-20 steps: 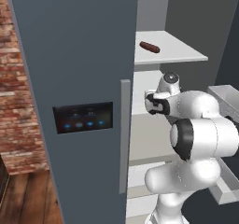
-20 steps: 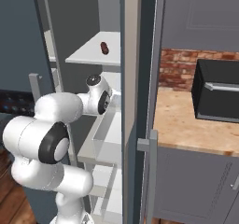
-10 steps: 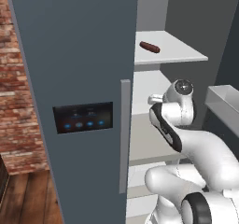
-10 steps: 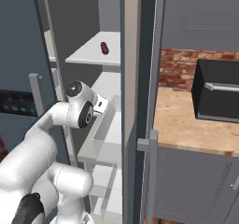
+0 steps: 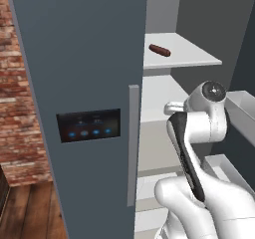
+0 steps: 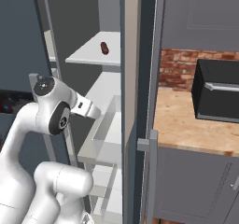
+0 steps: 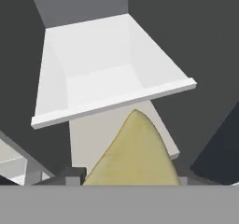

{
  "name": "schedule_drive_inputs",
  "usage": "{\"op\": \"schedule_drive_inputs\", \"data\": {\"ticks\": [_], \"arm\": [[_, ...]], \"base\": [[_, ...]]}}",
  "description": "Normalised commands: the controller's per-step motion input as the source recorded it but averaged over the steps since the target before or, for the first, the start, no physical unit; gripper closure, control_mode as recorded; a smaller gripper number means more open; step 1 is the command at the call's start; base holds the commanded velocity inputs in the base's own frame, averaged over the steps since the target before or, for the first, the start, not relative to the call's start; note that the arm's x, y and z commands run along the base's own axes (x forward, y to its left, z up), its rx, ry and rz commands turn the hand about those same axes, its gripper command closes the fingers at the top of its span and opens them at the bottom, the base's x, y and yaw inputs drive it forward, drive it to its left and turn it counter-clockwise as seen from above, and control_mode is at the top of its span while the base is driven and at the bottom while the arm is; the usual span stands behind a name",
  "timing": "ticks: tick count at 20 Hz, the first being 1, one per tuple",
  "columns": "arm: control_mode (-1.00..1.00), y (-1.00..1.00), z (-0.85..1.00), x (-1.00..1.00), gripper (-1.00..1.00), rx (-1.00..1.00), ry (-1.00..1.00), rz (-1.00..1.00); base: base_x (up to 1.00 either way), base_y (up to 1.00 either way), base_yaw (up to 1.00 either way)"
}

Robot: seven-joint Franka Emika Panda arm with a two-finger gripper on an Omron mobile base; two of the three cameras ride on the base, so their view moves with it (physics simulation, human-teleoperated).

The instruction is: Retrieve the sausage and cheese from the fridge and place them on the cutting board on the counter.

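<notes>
The cheese (image 7: 133, 153), a pale yellow-tan wedge, sits between my gripper's dark fingertips (image 7: 70, 176), and my gripper (image 7: 130, 178) is shut on it. My hand (image 6: 87, 109) is at mid-shelf height in front of the open fridge (image 5: 74, 83), pointing in at its shelves. The sausage (image 5: 159, 50) lies on the upper white shelf (image 5: 194, 59), above my hand; it also shows as sausage (image 6: 104, 48). The counter (image 6: 186, 125) runs to the right of the fridge. The cutting board is out of view.
A black box-shaped appliance (image 6: 217, 94) stands on the counter against the brick wall. The fridge's open right door (image 6: 135, 78) stands edge-on between my arm and the counter. White door bins (image 6: 105, 134) jut out below my hand. Grey cabinet doors (image 6: 196, 185) are under the counter.
My arm has drawn back toward the cameras, and my hand has moved back out from the shelves, still gripping the cheese. The sausage has not moved.
</notes>
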Motion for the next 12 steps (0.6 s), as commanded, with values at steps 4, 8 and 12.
{"op": "schedule_drive_inputs", "data": {"ticks": [4, 8, 12], "arm": [[-1.0, 0.03, 0.58, -1.0, 1.0, 0.03, 0.14, 0.03], [-1.0, 0.14, 0.51, -0.93, 1.0, 0.01, 0.14, 0.03], [-1.0, 0.19, 0.38, -0.61, 1.0, 0.0, 0.12, 0.01]], "base": [[0.0, 0.0, 0.0], [0.0, 0.0, 0.0], [0.0, 0.0, 0.0]]}}
